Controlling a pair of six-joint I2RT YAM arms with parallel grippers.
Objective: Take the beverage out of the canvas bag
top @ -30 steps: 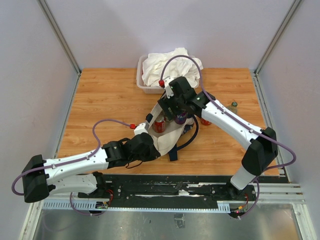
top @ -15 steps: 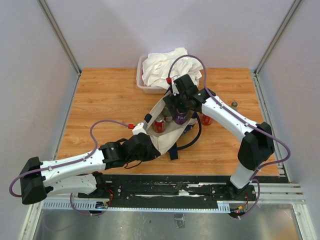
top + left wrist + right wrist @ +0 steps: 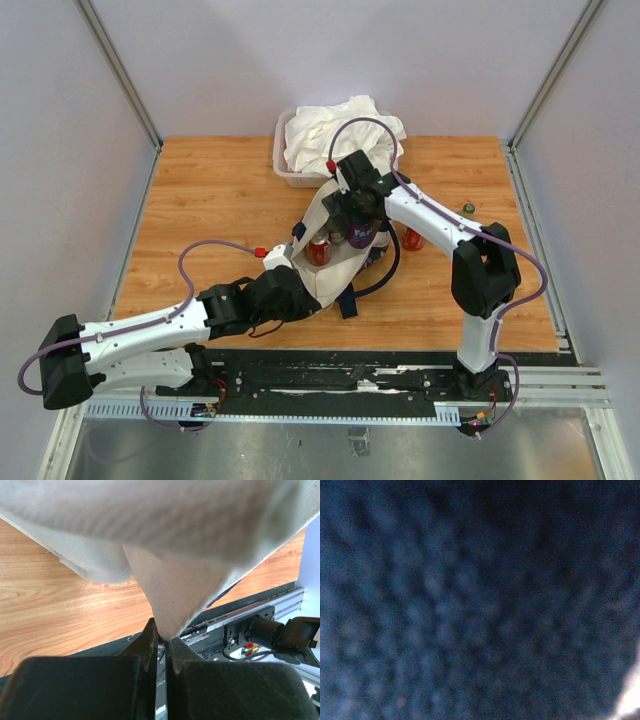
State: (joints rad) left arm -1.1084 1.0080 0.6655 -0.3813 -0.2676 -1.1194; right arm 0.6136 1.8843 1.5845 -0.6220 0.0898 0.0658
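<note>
The canvas bag (image 3: 335, 272) is seen at the middle of the tabletop (image 3: 200, 200), its mouth open upward. Broad bare wood is left on its left side and toward the far right corner. A tub (image 3: 284, 165) of white cloth (image 3: 340, 125) stands just behind the bag, against the far edge. Inside the bag a purple bottle (image 3: 362, 236) and a red can (image 3: 318, 252) are stood upright. A second can (image 3: 411, 240), also red, is set outside, just right of the bag.

The right gripper (image 3: 352, 212) is held over the bag's mouth, above the purple bottle. Its spread cannot be told, as the right wrist view is filled with dark blue blur. The left gripper (image 3: 292, 290) is placed at the bag's near left corner. Only the left wrist view shows its fingers (image 3: 147, 641) pressed together on a fold of cream canvas.
</note>
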